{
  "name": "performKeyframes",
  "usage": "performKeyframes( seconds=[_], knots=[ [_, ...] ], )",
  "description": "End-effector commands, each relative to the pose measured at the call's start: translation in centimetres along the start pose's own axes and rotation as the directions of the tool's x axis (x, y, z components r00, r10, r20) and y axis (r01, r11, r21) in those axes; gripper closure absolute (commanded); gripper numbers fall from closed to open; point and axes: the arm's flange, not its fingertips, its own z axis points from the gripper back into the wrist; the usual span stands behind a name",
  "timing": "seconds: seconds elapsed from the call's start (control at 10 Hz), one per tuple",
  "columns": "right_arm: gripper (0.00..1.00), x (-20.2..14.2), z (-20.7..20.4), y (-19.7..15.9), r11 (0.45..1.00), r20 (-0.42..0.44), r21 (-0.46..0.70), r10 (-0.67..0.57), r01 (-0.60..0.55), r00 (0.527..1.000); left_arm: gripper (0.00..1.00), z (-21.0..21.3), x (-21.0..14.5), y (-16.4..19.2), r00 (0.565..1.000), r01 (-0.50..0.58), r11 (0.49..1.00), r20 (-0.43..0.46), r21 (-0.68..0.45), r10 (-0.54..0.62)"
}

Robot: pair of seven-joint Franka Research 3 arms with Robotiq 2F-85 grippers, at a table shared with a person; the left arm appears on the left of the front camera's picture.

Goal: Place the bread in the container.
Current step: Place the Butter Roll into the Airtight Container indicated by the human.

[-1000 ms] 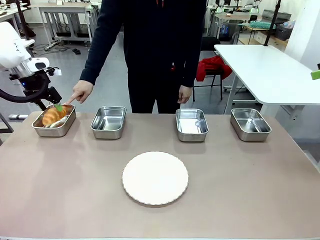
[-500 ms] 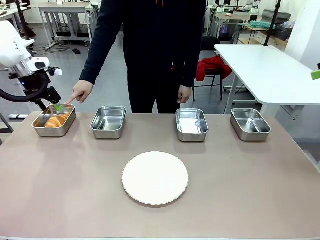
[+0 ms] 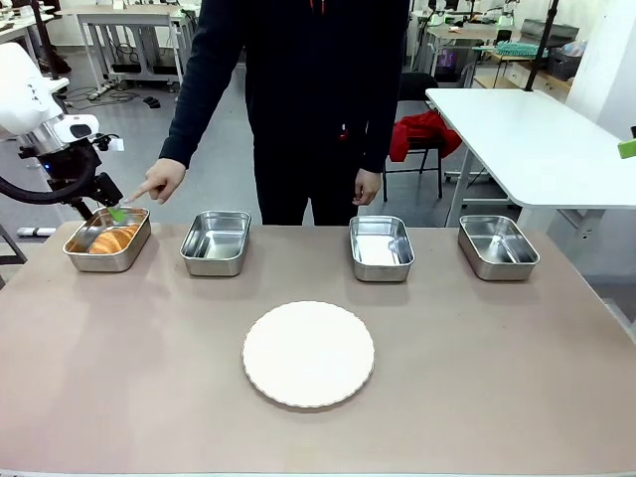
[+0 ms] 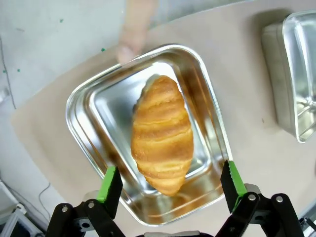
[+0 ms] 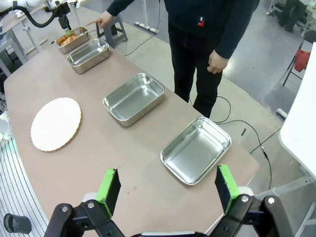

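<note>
Hovering at the front view's upper left, our left gripper (image 4: 170, 185) hangs with jaws spread wide and empty above the bread (image 4: 162, 134), which lies inside the container (image 4: 84, 118) a person's hand (image 3: 159, 182) points at. We judge only withdrawal remains.

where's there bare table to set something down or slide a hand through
Bare table runs along the near edge in front of the white plate, and to both sides of it. A wide gap lies between the two middle trays. It is crowded at the far left: croissant in its tray, the open left claw and the person's pointing hand.
</note>
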Motion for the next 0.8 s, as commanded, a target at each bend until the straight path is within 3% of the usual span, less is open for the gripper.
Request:
performKeyframes(
  seconds=[0.0, 0.7],
  knots=[
    [0.00, 0.1, 0.0, 0.0, 1.000, 0.022, 0.007, 0.003, -0.003, 1.000, 0.00, 2.5, -2.9, -4.7, 0.998, -0.020, 0.998, 0.058, 0.065, 0.016],
    [0.00, 0.1, 0.0, 0.0, 1.000, 0.022, 0.007, 0.003, -0.003, 1.000, 0.00, 5.0, -16.5, -17.9, 0.963, -0.164, 0.977, 0.236, 0.140, 0.128]
  ],
)
